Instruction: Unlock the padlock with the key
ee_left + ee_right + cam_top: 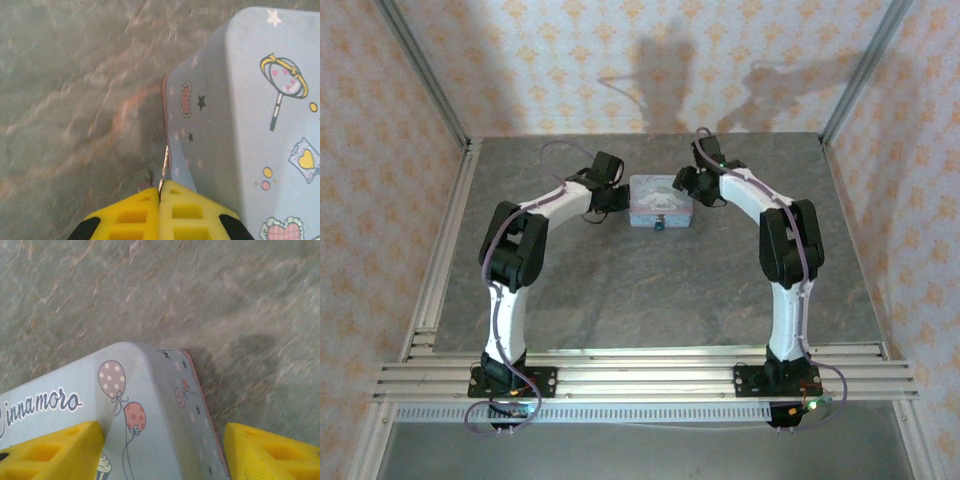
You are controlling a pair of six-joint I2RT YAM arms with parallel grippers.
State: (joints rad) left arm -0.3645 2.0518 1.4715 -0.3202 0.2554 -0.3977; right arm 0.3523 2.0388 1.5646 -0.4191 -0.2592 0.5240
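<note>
The padlock (660,225) is a tiny blue-teal spot hanging at the front wall of a pale-blue cartoon tin (660,202). My left gripper (160,186) is shut on the key (163,167), whose thin metal blade sticks out between the yellow fingertips, close beside the tin's left wall (200,130). In the top view the left gripper (618,197) sits at the tin's left side. My right gripper (162,432) stands open astride a corner of the tin (145,390), one finger (60,450) over the lid and the other (265,455) beyond the side wall.
The tin rests toward the back of the grey marbled tabletop (650,290). Aluminium frame rails (640,375) run along the near edge, with a post and patterned wall on each side. Open tabletop lies in front of the tin.
</note>
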